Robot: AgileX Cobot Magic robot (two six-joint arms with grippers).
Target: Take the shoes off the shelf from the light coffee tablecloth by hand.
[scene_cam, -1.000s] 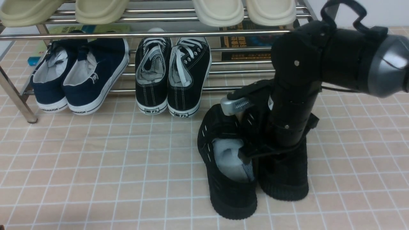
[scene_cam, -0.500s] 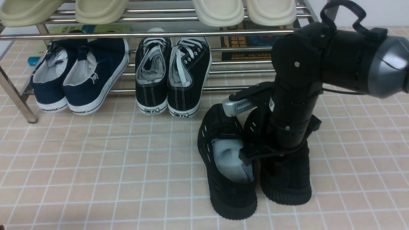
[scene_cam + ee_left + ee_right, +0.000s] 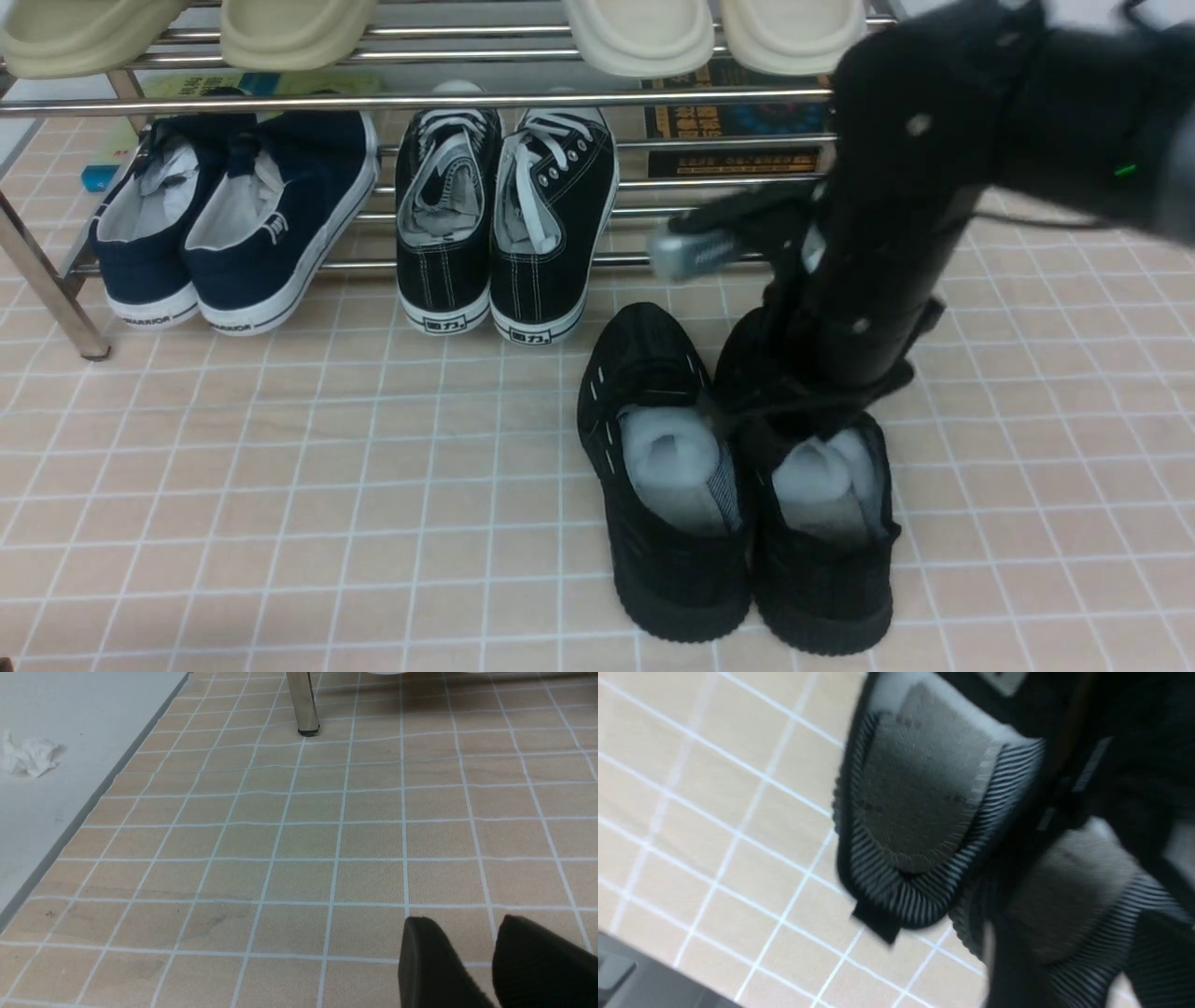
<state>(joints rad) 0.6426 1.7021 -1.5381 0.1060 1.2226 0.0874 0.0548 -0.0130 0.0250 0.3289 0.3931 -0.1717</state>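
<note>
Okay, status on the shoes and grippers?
Right gripper open over the all-black shoes. Pair down on the tablecloth, side by side. Left gripper holding nothing. Right arm partly blocks front view.

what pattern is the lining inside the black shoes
Narrow dark and light stripes, around the heel of the black shoes; it shows best in the right wrist view.

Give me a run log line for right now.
right gripper: open, above shoes | black shoes: on tablecloth, off shelf | left gripper: away from shoes

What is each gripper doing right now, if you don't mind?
Left gripper: open, holding nothing.
Right gripper: open, above the black shoes.
</note>
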